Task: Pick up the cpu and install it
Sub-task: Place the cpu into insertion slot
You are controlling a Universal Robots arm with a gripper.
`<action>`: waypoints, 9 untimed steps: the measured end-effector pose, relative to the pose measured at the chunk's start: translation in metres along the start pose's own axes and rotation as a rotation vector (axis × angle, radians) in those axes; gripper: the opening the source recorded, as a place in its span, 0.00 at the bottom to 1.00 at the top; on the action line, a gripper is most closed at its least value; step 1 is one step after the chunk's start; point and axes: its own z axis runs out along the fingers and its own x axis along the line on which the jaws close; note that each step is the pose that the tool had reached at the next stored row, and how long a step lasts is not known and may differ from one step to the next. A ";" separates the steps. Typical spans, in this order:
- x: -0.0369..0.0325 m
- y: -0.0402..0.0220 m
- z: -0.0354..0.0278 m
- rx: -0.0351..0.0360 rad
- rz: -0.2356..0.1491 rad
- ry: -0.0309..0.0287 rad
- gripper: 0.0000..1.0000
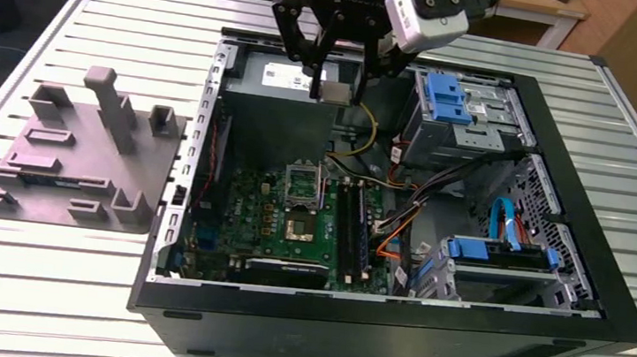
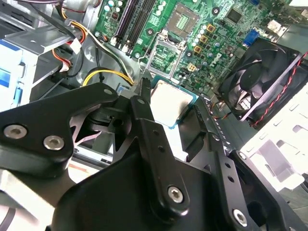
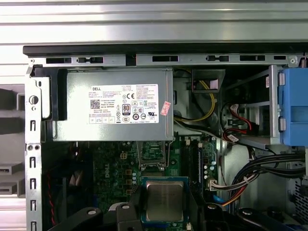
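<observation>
Jaws are closed on the cpu (image 1: 333,92), pinching the little square chip by two opposite edges with its metal top facing up. The gripper (image 1: 338,85) hangs above the far end of the open computer case (image 1: 591,287), over the power supply (image 1: 278,112), and the chip is well clear of everything under it. In both wrist views the cpu (image 2: 171,103) (image 3: 164,199) sits flat between the black fingers (image 2: 144,120), with the green motherboard (image 2: 159,24) spread out below.

By my reckoning the pick-up is done and the carry to the board is the step in hand. The socket (image 1: 299,227) lies open in the middle of the board, its retaining frame (image 1: 303,181) tipped back. It is nearer the front of the case than the gripper is. Nothing rests in it as far as I can see.

Seating the chip looks like it will call for squaring it to the socket, keeping it level, and a gentle descent. The cable bundle (image 1: 399,209) beside the memory slots seems the nearest thing to foul.

The grey moulded tray (image 1: 71,161) stands on the slatted table (image 1: 46,292), at the exterior view's left.
</observation>
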 end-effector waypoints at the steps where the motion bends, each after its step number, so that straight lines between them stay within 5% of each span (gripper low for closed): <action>1: 0.0000 -0.0003 0.0003 -0.0002 0.000 0.0000 0.47; 9: -0.0002 -0.0061 0.0069 -0.0001 0.000 0.0001 0.47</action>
